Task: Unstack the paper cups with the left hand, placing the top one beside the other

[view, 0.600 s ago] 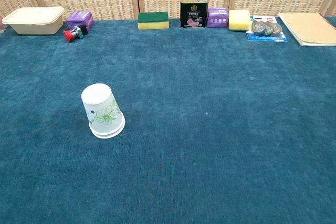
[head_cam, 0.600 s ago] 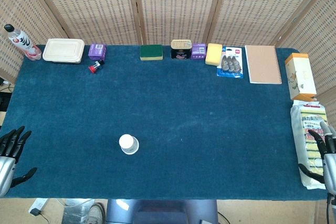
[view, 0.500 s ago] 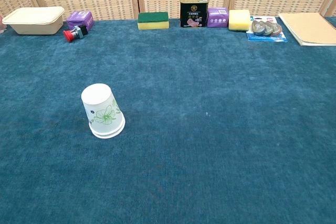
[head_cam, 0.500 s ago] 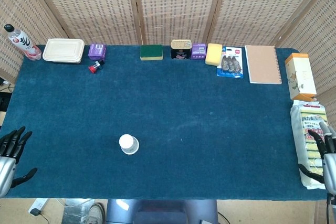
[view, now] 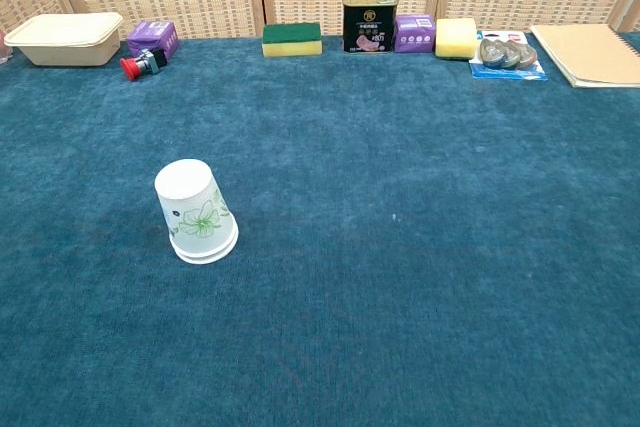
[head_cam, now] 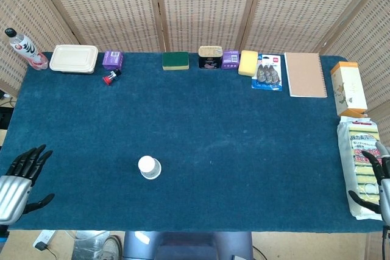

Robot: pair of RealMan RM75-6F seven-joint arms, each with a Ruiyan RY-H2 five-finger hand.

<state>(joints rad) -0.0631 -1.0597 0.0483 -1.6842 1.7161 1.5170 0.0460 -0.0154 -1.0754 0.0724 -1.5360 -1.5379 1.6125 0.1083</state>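
Since the earlier frames the left robot hand (head_cam: 23, 178) has come a little further onto the near-left corner of the desk (head_cam: 244, 138), while the right robot hand (head_cam: 376, 184) has slipped slightly toward the frame's edge; the stacked paper cups (head_cam: 149, 167) have not shifted.

Taking the cups as the landmark: they stand upside down, rims on the desk and long axis upright, leaning only as the chest camera's angle makes them seem (view: 196, 211). The left robot hand lies well to the cups' left and slightly nearer the robot, at about the same depth on the desk. The right robot hand is far off to the cups' right, over a yellow-and-white packet (head_cam: 359, 162) at the desk's right edge. So the left is clearly the nearer, as the task asks.

Both robot hands are released, fingers spread and holding nothing. The left one's fingers point away from the robot and somewhat rightward, thumb held out to the side toward the cups. Neither shows in the chest view.

My reading: the coming move is a mostly sideways reach rightward to the cups, then a grasp around the top cup's wall, lifting straight up along its axis.
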